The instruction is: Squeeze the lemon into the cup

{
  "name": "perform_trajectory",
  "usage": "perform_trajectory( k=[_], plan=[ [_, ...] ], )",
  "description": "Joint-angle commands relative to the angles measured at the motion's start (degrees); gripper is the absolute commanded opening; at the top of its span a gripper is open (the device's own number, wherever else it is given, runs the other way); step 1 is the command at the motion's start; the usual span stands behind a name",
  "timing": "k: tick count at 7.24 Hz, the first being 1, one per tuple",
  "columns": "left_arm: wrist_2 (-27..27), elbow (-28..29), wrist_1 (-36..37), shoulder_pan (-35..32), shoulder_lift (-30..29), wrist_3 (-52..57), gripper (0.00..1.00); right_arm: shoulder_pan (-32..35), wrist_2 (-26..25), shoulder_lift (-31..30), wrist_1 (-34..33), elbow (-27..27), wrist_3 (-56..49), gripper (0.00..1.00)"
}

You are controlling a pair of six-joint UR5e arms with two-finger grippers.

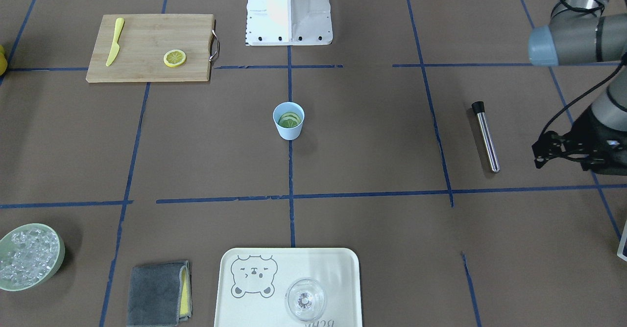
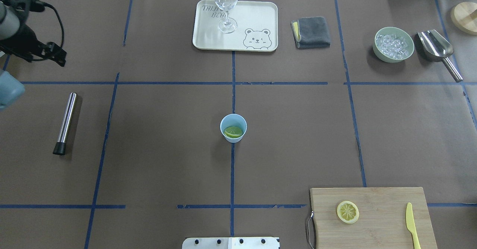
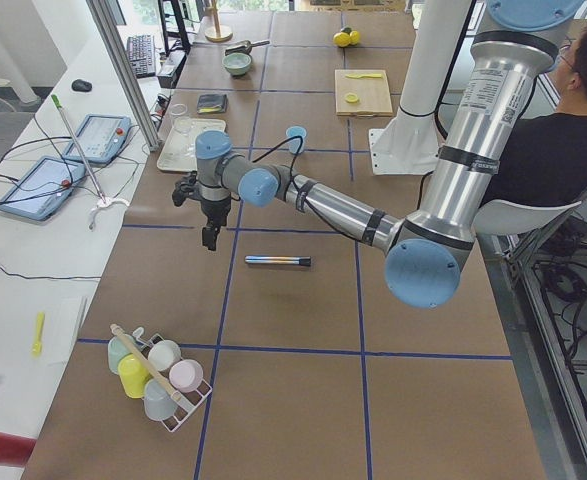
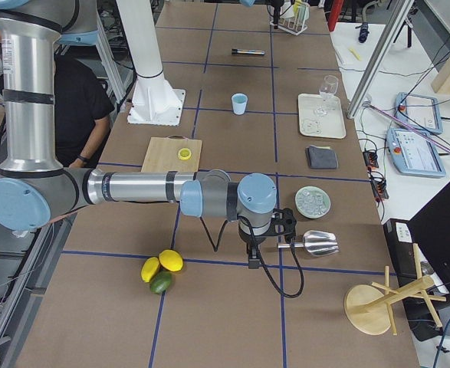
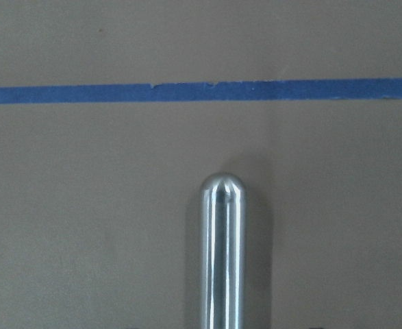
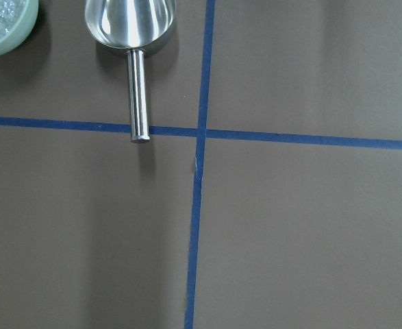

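Front-facing view: the left gripper hangs at the table's end with its black fingers spread apart and nothing between them. A steel muddler lies just beside its tips, untouched. Well past the muddler, at the table's middle, stands the cup with a lime slice lying inside it. Between the muddler and the cup there is only brown paper crossed by blue tape lines. A lemon slice rests on the cutting board, farther off than the cup.

Overhead view: the left gripper is over the corner far from the robot, jaws apart and empty. The muddler's rounded steel end is the part nearest it. The cup is well apart toward the centre, with the slice leaning on its inner wall.

Left side view: the gripper points down above the paper, near the table's long outer edge and near the muddler.

Right side view: the right gripper points down just beside the handle of a steel scoop. It is fully open. The bowl of ice sits past the scoop, and the cup is far along the table.

Left wrist view: the muddler's rounded end lies below, with a tape line beyond it.

Right wrist view: the scoop and the ice bowl's rim lie ahead, with paper and crossing tape lines below.
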Motion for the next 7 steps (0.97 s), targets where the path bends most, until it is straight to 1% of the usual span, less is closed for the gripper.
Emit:
perform_trajectory(
  k=[1,2,3,4,7],
  plan=[
    [-9.8,0.5,-0.3,-10.0,6.2,15.7,1.00,0.0,0.1,-0.2,0.0,-0.1,0.1,1.00],
    [-13.1,0.5,-0.7,-13.0,11.7,20.5,1.00,0.0,0.2,-0.2,-0.1,-0.2,0.2,1.00],
    [-13.2,0.0,-0.7,-14.9,14.1,22.1,1.00,0.0,0.2,-0.1,-0.1,-0.2,0.3,1.00],
    [-13.2,0.1,-0.1,-16.7,15.4,22.1,1.00,0.0,0.2,-0.2,-0.1,-0.3,0.2,1.00],
    [-12.8,0.3,0.2,-16.8,17.0,21.4,1.00,0.0,0.2,-0.3,-0.2,-0.7,0.2,1.00]
  ],
)
